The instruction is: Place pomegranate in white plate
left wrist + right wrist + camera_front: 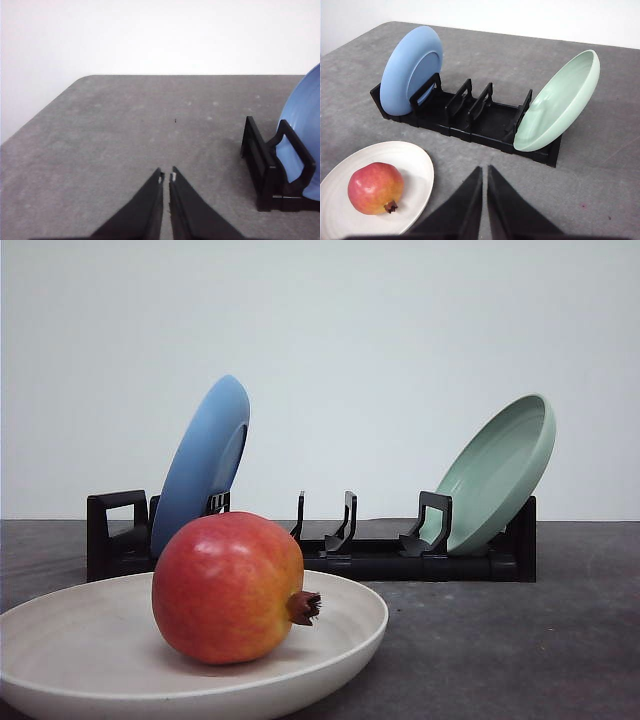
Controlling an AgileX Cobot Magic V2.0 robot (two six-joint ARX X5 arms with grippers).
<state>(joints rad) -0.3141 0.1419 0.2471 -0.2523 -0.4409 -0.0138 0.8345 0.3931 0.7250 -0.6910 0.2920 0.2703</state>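
Observation:
The pomegranate (228,588) is red with yellow-orange patches and lies inside the white plate (60,640) at the front left of the table, its brown crown pointing right. From the right wrist I see the same pomegranate (375,188) on the white plate (415,170), to the left of my right gripper (484,169). That gripper is shut, holds nothing and hovers above the table in front of the rack. My left gripper (166,174) is shut too, empty, over bare grey table to the left of the rack's end.
A black dish rack (350,550) stands across the middle of the table behind the white plate. A blue plate (200,465) leans in its left slot and a pale green plate (500,475) in its right slot. The table's far edge (200,76) meets a white wall.

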